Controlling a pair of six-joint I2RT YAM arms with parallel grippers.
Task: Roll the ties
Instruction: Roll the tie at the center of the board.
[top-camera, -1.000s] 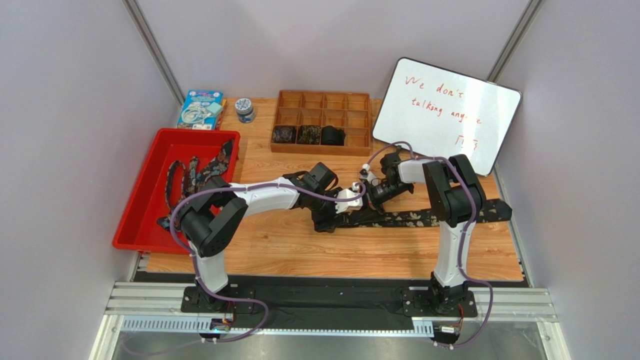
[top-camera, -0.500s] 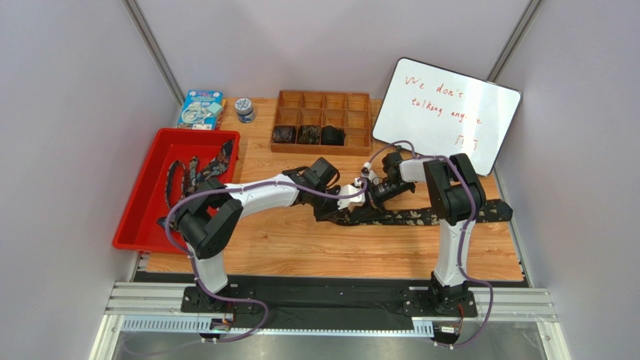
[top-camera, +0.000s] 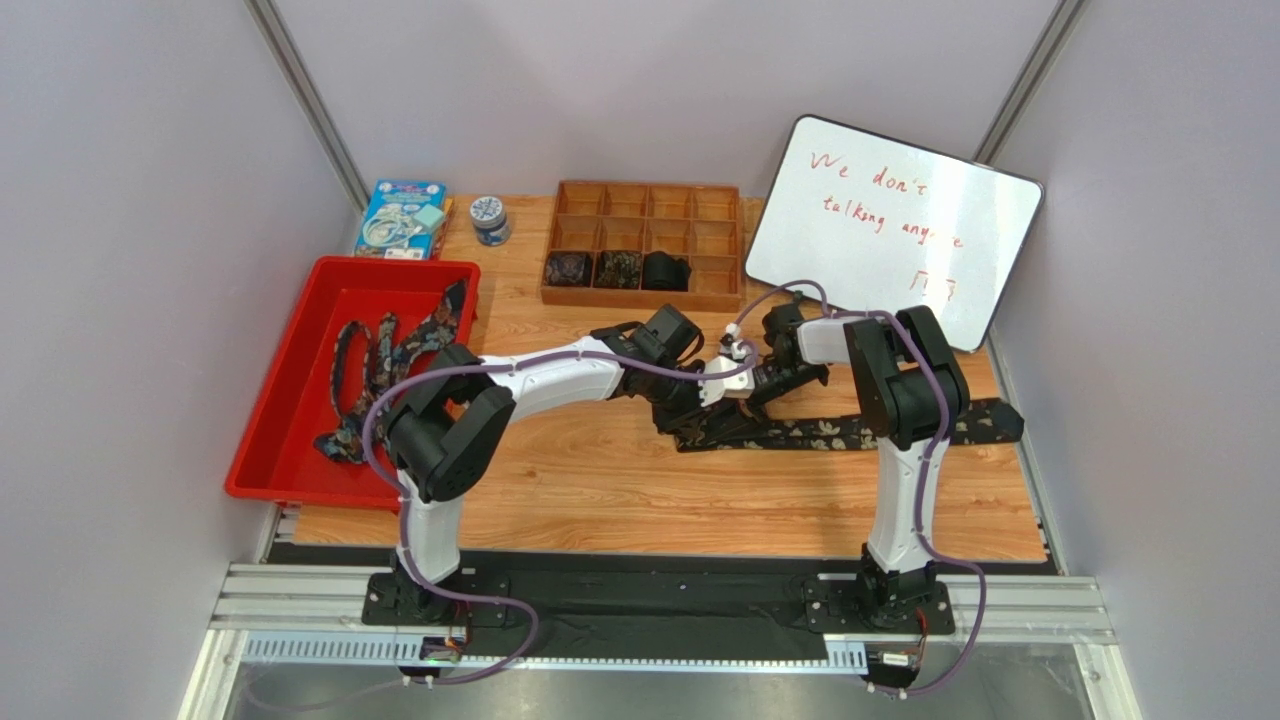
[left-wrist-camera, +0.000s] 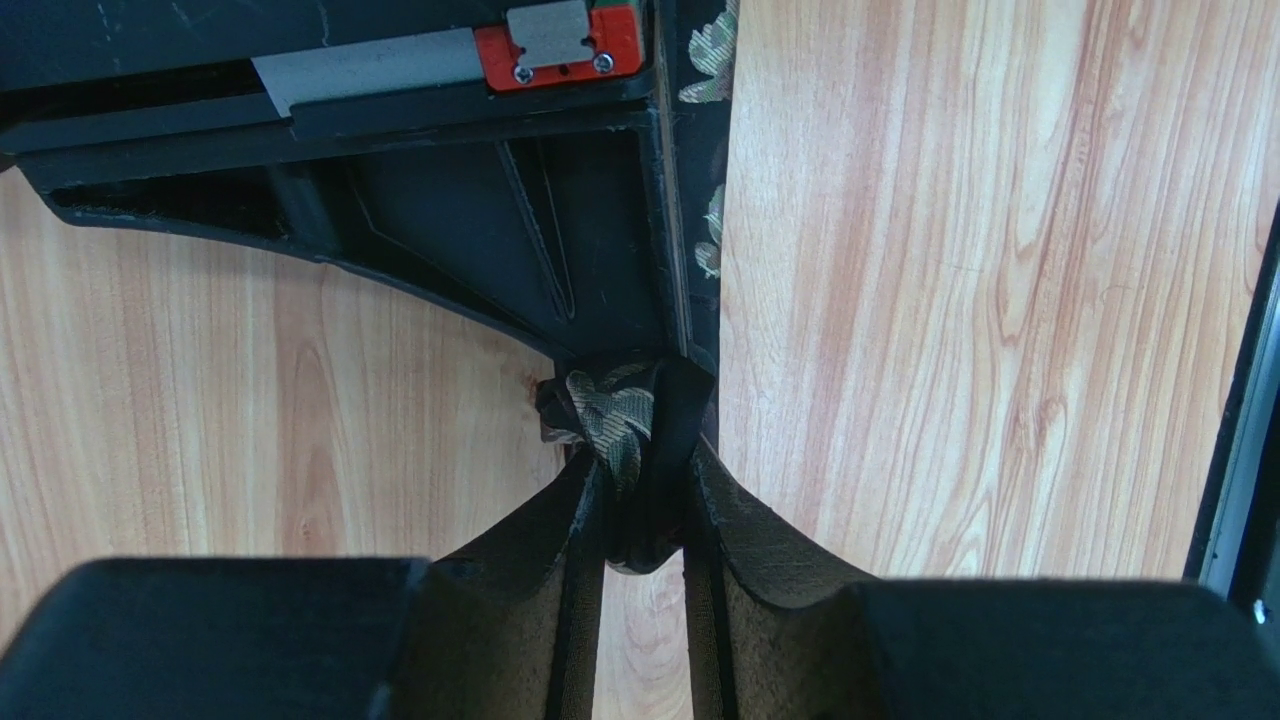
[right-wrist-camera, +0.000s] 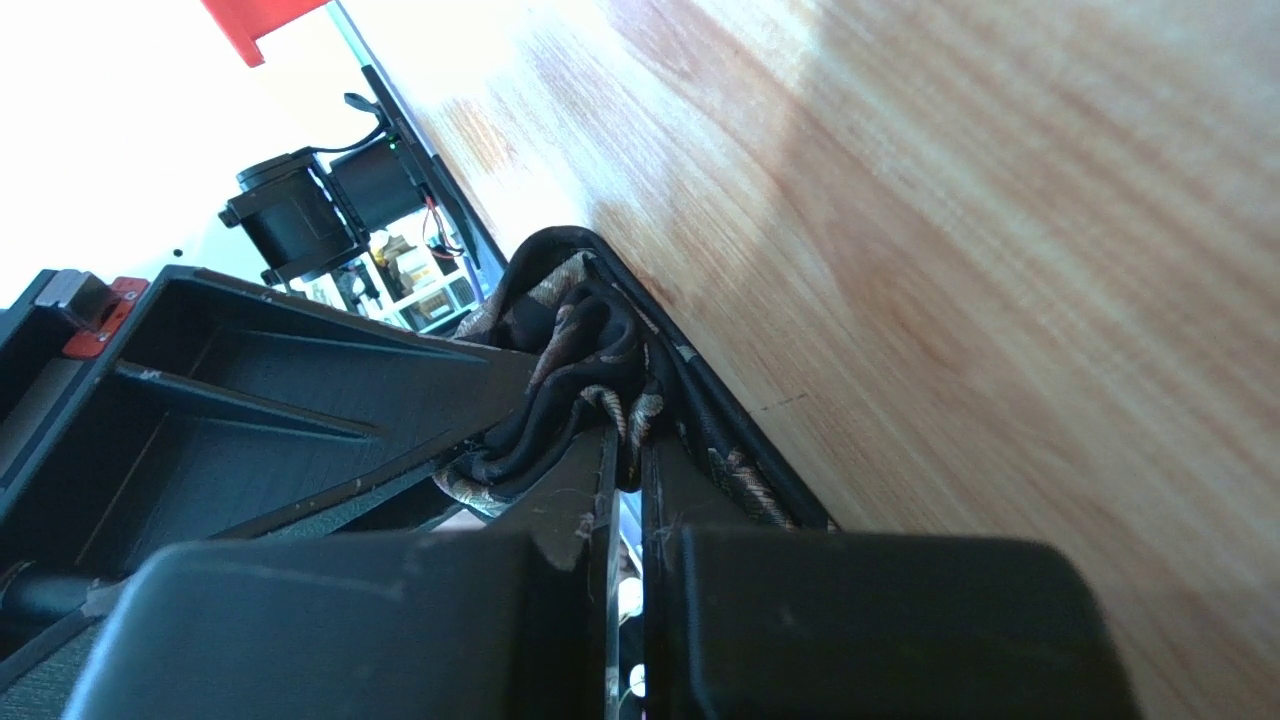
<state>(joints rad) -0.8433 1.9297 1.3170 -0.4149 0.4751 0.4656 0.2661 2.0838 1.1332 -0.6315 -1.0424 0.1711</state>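
Three coils (top-camera: 616, 270) boxed, more ties (top-camera: 376, 360) in the red tray (top-camera: 301, 300); my left gripper (left-wrist-camera: 631, 495) and right gripper (right-wrist-camera: 628, 450) pinch the barely started roll of this tie (top-camera: 842, 435).

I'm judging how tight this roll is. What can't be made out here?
- Top view: the tie's rolled end, hidden under the left gripper and right gripper.
- Left wrist view: its far side, behind the right gripper's black body.
- Right wrist view: turn count; folds bunch together, background washed out.

Bright, even light; overexposed right-wrist corner.
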